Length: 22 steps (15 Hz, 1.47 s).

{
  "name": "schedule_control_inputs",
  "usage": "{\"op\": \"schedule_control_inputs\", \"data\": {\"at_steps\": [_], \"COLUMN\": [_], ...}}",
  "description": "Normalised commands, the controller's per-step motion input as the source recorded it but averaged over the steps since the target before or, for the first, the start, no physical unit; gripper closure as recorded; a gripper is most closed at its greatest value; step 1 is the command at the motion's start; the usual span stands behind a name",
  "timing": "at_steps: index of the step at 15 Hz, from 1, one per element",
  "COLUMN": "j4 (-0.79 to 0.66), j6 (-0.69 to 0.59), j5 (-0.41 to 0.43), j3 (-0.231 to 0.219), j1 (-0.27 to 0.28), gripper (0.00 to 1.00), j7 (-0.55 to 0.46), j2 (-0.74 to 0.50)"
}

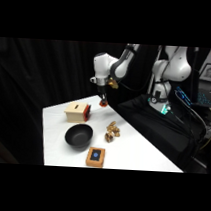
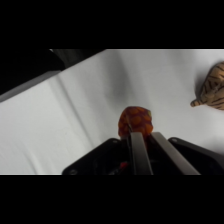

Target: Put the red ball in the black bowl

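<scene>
The gripper (image 1: 102, 99) has its fingers (image 2: 139, 150) closed on the red ball (image 2: 135, 121), held above the table (image 1: 136, 150) just beyond the tan wooden box (image 1: 77, 112). The black bowl (image 1: 79, 135) lies on the box's near side, so the ball likely must travel over the box toward it.

Box (image 1: 77, 111) near table (image 1: 136, 150) far edge; black bowl (image 1: 79, 135) nearer, square block (image 1: 95, 156) at near edge; striped figures (image 1: 111, 131) mid-table.
</scene>
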Motion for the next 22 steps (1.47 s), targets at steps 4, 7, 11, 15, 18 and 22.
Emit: {"op": "schedule_control_inputs", "data": {"at_steps": [4,7,11,15,18,22], "j4": [0.23,0.38,0.48,0.55,0.56,0.52], "j6": [-0.39,-0.36,-0.3,-0.26,-0.23,-0.21], "j5": [-0.099,-0.081,-0.076,-0.07,-0.058,-0.022], "j3": [0.136,0.13,0.089,0.051,0.035,0.041], "j1": [0.068,0.095,0.084,0.065,0.049,0.042], "gripper": [0.97,0.97,0.97,0.97,0.97,0.97], "j7": [0.15,0.14,0.11,0.06,0.03,0.0], "j2": [-0.16,0.05,0.21,0.32,0.33,0.29]}}
